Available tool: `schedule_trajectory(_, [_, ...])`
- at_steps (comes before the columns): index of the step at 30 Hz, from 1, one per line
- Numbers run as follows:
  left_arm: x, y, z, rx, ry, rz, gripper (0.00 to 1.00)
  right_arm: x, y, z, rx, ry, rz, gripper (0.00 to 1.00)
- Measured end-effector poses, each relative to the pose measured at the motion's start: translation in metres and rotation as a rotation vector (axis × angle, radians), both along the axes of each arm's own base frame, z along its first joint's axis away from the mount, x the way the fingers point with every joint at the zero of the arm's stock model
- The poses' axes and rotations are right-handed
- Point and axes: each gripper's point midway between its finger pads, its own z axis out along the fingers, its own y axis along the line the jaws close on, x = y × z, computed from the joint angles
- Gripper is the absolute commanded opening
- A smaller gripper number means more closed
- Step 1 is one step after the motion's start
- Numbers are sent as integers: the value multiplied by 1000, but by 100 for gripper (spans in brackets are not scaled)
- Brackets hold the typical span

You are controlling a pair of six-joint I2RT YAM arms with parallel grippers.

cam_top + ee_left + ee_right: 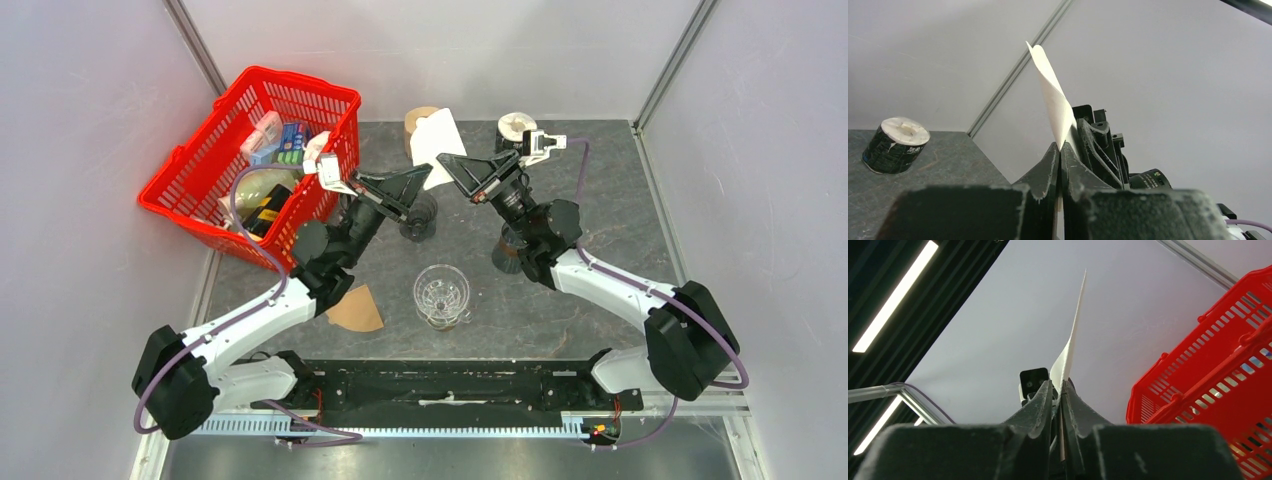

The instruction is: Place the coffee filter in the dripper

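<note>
- While both arms meet over the middle of the table (600, 200), the white coffee filter (440, 140) is held up in the air between them and rests on nothing. It sits farther from the arm bases than the glass dripper (441, 293), which stands apart on the table.
- The left jaws are closed tight on the filter's lower corner, and the paper rises straight out from between their tips.
- The right jaws are drawn in on the same sheet from the opposite side. In the right wrist view they look pinched on it, with only a hairline gap beside the paper.
- My reading is that this two-sided hold serves either to part the flat paper into a cone or to pass it from one arm to the other. I cannot tell which.
- The filter is white, thin and pressed flat. It looks fan-shaped from above, curls slightly along its upper edge in the left wrist view, and shows as a slim blade edge-on from the right wrist.
- A brown filter (357, 310) lies flat on the table near the left arm and is not part of this grip.
</note>
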Motion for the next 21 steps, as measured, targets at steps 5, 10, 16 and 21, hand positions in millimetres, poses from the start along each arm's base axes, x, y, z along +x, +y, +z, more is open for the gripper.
schedule_trajectory(5, [-2, -1, 1, -6, -2, -7, 65, 3, 2, -2, -17, 7, -13, 0])
schedule_trajectory(10, [-4, -4, -9, 34, 24, -25, 84, 8, 4, -13, -91, 29, -35, 0])
schedule_trajectory(16, [-9, 24, -31, 166, 136, 78, 86, 11, -22, -33, -345, 46, -122, 0])
schedule_trajectory(21, [-5, 51, -37, 248, 206, 200, 87, 0, -35, -45, -638, -23, -169, 0])
